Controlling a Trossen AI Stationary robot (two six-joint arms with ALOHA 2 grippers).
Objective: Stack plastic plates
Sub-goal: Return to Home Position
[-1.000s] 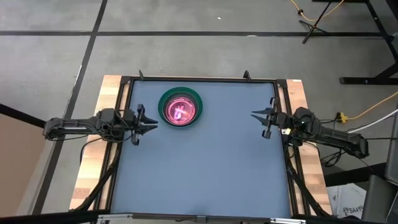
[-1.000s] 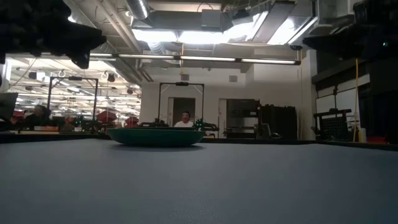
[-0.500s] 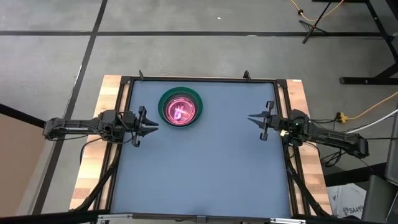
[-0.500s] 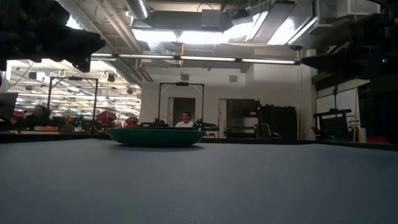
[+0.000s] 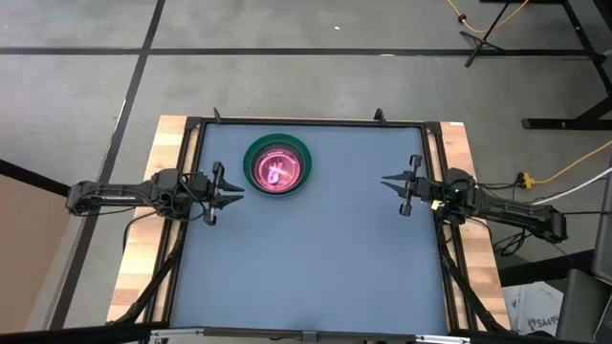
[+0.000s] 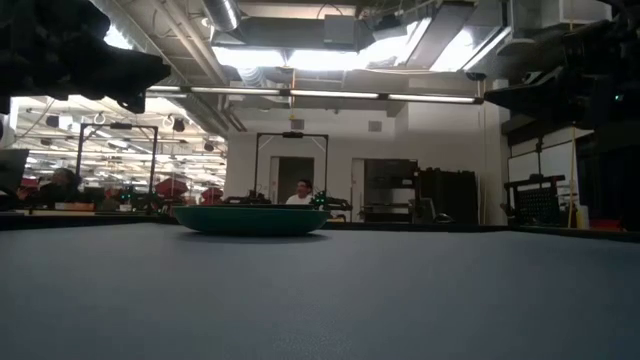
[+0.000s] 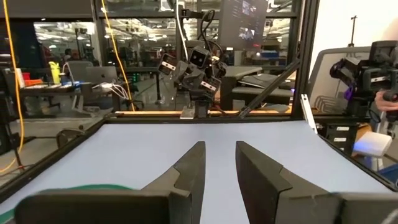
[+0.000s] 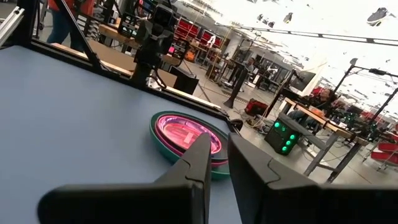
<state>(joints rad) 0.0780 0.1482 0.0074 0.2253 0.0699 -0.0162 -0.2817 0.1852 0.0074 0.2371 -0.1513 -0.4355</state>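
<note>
The plates stand as one stack (image 5: pixel 277 165) at the table's far middle: a larger dark green plate at the bottom, pink plates glowing inside it. The green plate's underside rests on the blue table. The stack also shows in the low view (image 6: pixel 250 220) and the right wrist view (image 8: pixel 186 140), and its green rim shows in the left wrist view (image 7: pixel 93 188). My left gripper (image 5: pixel 237 191) hovers at the table's left edge, partly open and empty, pointing right. My right gripper (image 5: pixel 385 180) hovers at the right edge, slightly open and empty, pointing left.
The blue table top (image 5: pixel 306 268) lies inside a dark frame (image 5: pixel 306 122). Wooden boards flank it left (image 5: pixel 143 248) and right (image 5: pixel 473 248). Open table surface lies between the grippers and toward the near edge. People show in the room beyond (image 6: pixel 298 192).
My right gripper has moved a little down, staying slightly open and empty. The stack of plates has not moved.
</note>
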